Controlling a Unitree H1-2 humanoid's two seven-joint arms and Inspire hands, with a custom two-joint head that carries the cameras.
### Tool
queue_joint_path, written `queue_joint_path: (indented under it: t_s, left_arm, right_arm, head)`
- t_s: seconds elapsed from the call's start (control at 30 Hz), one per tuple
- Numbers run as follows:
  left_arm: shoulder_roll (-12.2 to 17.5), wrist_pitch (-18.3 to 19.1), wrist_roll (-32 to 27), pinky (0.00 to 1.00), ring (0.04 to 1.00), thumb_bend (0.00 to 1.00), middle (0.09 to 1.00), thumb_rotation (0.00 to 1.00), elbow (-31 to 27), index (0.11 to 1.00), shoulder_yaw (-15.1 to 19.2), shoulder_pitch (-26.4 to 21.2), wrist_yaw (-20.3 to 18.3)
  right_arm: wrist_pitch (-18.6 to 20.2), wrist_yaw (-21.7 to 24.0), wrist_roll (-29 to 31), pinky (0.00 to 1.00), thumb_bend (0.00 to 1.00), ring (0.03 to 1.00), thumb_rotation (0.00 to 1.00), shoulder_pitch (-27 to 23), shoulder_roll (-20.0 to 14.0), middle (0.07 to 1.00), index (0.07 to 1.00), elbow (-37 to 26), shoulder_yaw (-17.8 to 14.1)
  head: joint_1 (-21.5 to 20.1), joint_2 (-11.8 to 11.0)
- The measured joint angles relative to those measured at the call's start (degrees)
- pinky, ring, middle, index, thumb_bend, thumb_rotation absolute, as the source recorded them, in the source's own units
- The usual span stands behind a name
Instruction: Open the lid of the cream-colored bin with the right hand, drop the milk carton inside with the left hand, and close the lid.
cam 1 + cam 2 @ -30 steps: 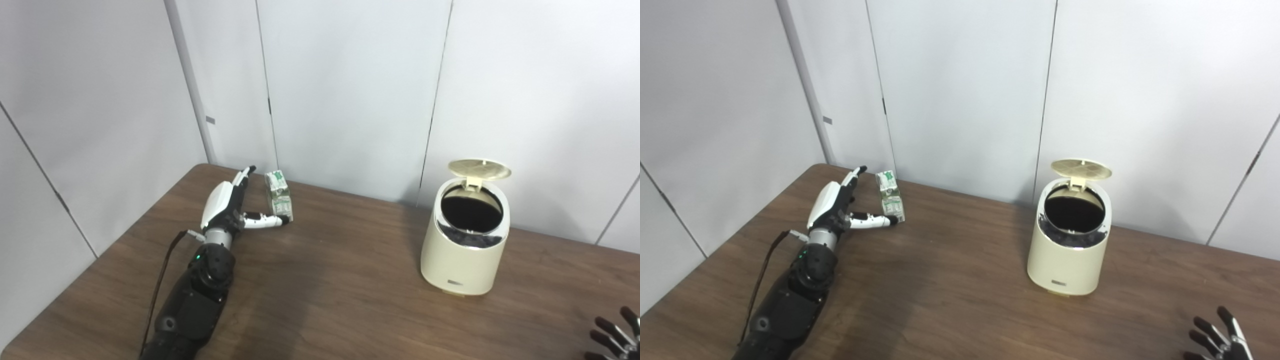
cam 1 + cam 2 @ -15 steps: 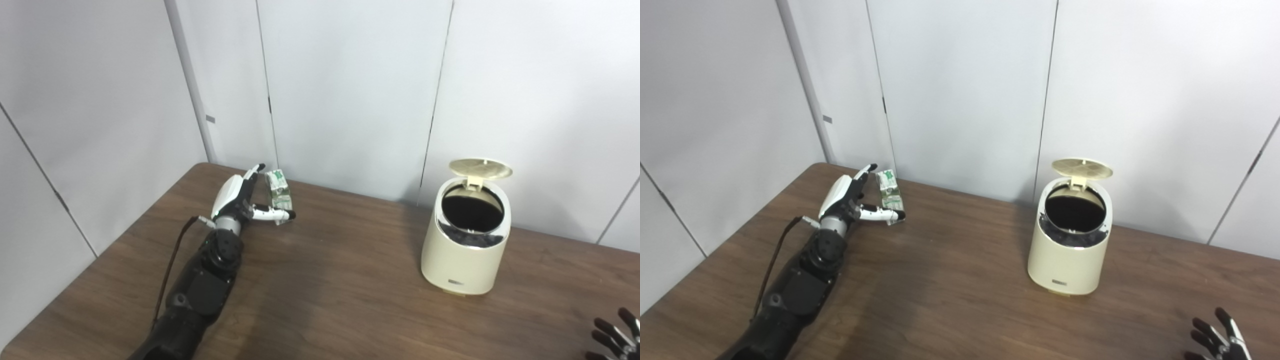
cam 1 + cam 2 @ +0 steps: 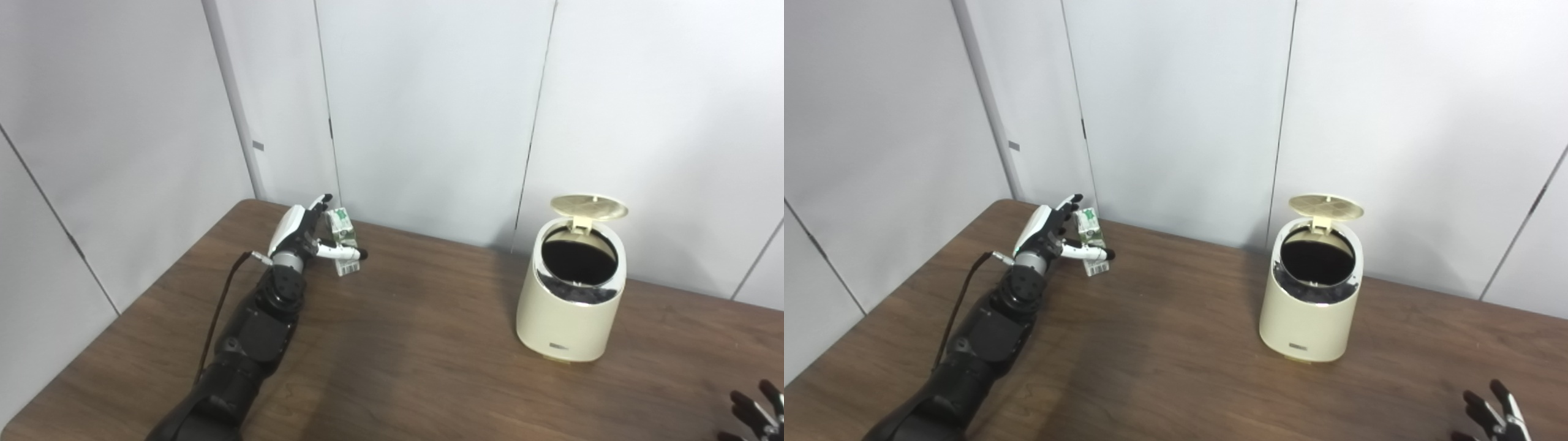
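Observation:
A small green and white milk carton (image 3: 342, 236) stands near the table's far left corner. My left hand (image 3: 304, 236) is right against it, open, with the thumb across the carton's front and the fingers reaching up behind its left side. The cream-colored bin (image 3: 571, 309) stands at the right of the table, its round lid (image 3: 589, 206) tipped up and back, showing the dark inside. My right hand (image 3: 1494, 418) is low at the bottom right corner, well away from the bin, its fingers spread.
The brown wooden table (image 3: 416, 361) runs under everything, its left edge angling toward the corner by the carton. White wall panels (image 3: 429, 110) close off the back just behind carton and bin.
My left arm has stretched forward, bringing the open hand up around the carton. The right hand has sunk slightly toward the picture's bottom edge. Bin and lid are unchanged.

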Motion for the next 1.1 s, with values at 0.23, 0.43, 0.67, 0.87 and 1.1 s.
queue_joint_path:
  t_s: [0.23, 0.43, 0.67, 0.87, 1.1]
  left_arm:
    - [0.02, 0.01, -0.02, 0.66, 0.75, 0.94, 0.809, 0.05, 0.18, 0.858, -0.34, -0.53, 0.14]
    - [1.7, 0.0, 3.7, 0.54, 0.642, 0.89, 0.719, 0.0, 0.35, 0.757, -4.13, -0.63, 1.58]
    - [2.8, 0.14, 4.24, 0.41, 0.445, 0.66, 0.551, 0.0, 0.35, 0.608, -4.91, -0.63, 1.59]
    - [2.08, 3.61, 4.41, 0.51, 0.459, 0.5, 0.508, 0.0, -0.44, 0.473, -4.27, -0.63, 2.37]
    - [1.37, 4.96, 4.67, 0.47, 0.433, 0.5, 0.505, 0.0, -2.2, 0.482, -4.26, -0.42, 3.63]
  right_arm:
    - [0.49, -0.05, -0.21, 0.88, 0.76, 0.908, 1.0, 0.16, 0.03, 0.903, 1.0, -0.55, 0.2]
    - [1.25, -0.03, -0.16, 0.87, 0.75, 0.908, 1.0, 0.19, 0.02, 0.901, 1.0, -0.97, 0.25]
    - [1.86, -0.06, -0.13, 0.92, 0.75, 0.916, 1.0, 0.19, 0.02, 0.9, 1.0, -1.19, 0.23]
    - [1.85, -0.05, -0.06, 0.91, 0.76, 0.913, 1.0, 0.2, 0.03, 0.897, 0.997, -1.22, 0.27]
    - [1.68, -0.05, 0.06, 0.89, 0.76, 0.91, 1.0, 0.22, 0.0, 0.896, 0.999, -1.19, 0.35]
  head:
    - [0.09, 0.35]
    - [0.26, 0.35]
    - [0.18, 0.53]
    - [0.26, 0.62]
    - [-0.44, 0.62]
